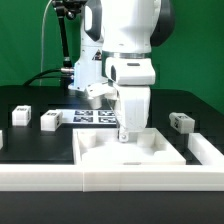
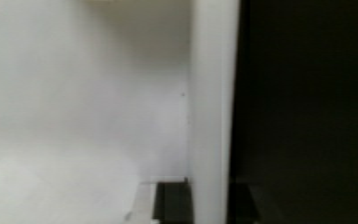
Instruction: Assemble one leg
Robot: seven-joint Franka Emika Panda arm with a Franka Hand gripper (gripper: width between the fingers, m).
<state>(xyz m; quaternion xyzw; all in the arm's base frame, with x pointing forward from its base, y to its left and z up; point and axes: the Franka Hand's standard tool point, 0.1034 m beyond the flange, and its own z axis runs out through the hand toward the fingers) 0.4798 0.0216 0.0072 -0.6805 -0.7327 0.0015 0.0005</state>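
— Four loose legs (image 1: 50,121) are lying on the black table (image 1: 30,140), well apart from the arm. Where is the gripper sitting?
— The gripper is down over the white tabletop (image 1: 155,152) near its far edge.
— Is the gripper clenching?
— It is grasping the tabletop's rim, which is showing blurred in the wrist view (image 2: 211,100).

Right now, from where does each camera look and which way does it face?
Exterior view: off the arm, facing it over the table; shows the tabletop, the arm and the gripper.
Wrist view: on the wrist, close to a blurred white surface; the dark fingers show at the bottom.
Shared: probably the tabletop.
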